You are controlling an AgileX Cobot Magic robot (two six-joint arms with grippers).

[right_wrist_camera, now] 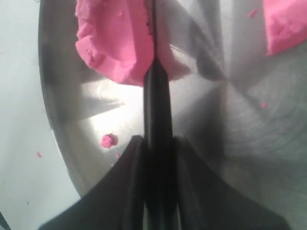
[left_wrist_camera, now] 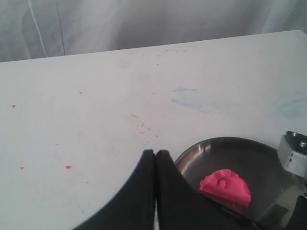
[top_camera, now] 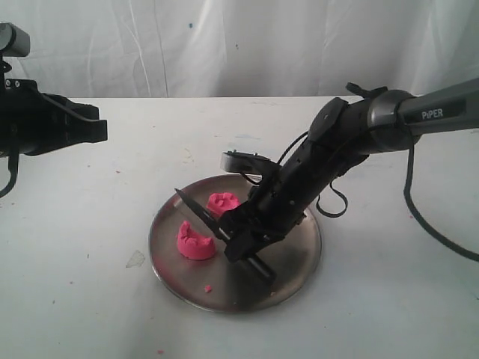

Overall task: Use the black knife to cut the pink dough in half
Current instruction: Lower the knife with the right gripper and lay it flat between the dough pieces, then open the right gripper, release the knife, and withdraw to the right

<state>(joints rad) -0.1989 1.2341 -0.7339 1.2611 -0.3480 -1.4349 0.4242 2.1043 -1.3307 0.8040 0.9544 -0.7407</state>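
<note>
Steel plate (top_camera: pixel 301 248) on white table (top_camera: pixel 82 299)

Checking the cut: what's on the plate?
Near dough half, far dough half, apart; a pink crumb; knife held between them. Right gripper hides the plate beneath it.

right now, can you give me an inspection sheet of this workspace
surface: white table, faint stains, a few pink specks
job's things: pink dough in two halves, apart, on the steel plate; black knife blade between them
clutter: pink crumb on the plate
grippers: right gripper shut on the knife handle; left gripper shut, empty, away from the dough
cables: black cable hangs from the right arm
surroundings: white curtain behind
</note>
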